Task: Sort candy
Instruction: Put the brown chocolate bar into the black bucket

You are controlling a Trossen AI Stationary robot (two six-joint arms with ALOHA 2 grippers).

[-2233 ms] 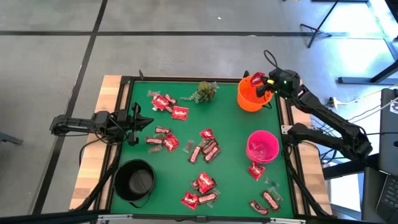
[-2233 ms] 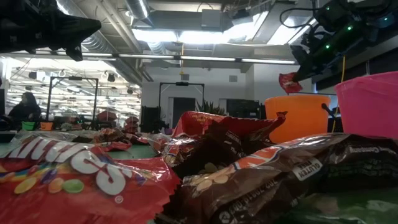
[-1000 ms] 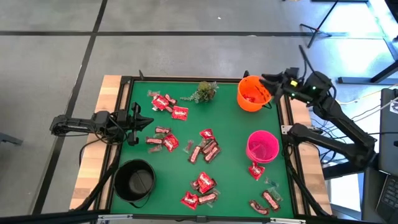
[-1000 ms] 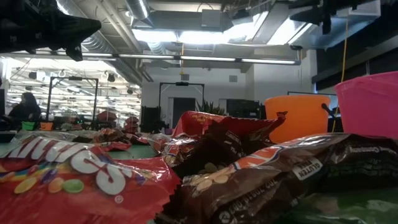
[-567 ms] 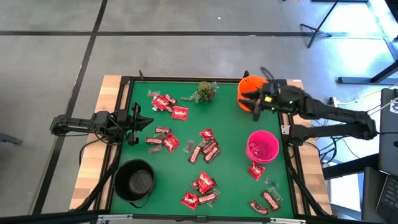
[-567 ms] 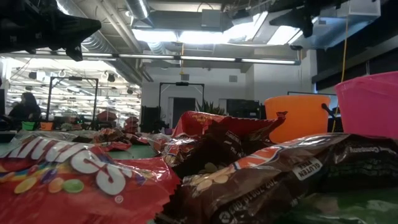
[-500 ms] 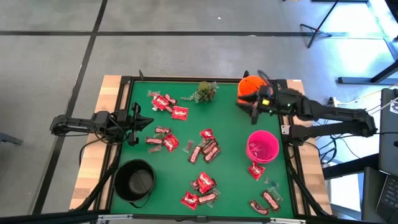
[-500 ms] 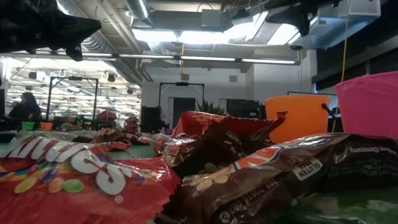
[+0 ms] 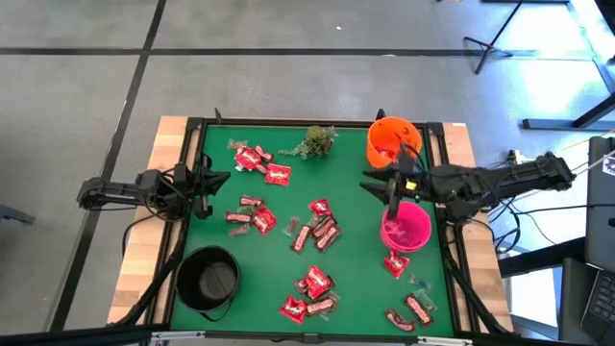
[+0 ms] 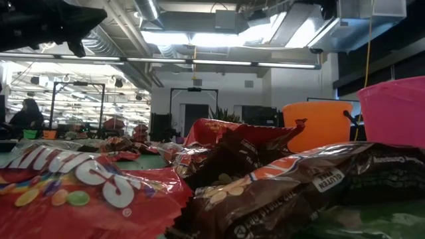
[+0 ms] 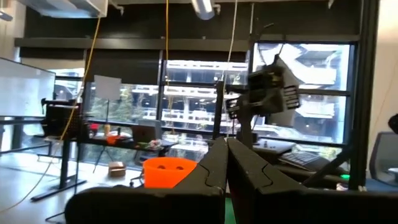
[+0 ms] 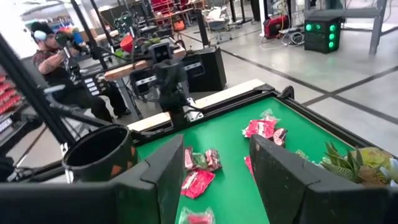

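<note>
2 grippers: right gripper (image 9: 382, 191) empty, fingers spread, beside pink bowl (image 9: 406, 227); left gripper (image 9: 213, 180) clenched, far across scattered candy (image 9: 317, 229).

Green felt tabletop (image 9: 356, 269), wood-edged: scattered red and brown wrapped candy (image 9: 318, 231), orange bowl (image 9: 389, 145), pink bowl (image 9: 405, 229), black bowl (image 9: 209, 279), green plant sprig (image 9: 315, 140).
</note>
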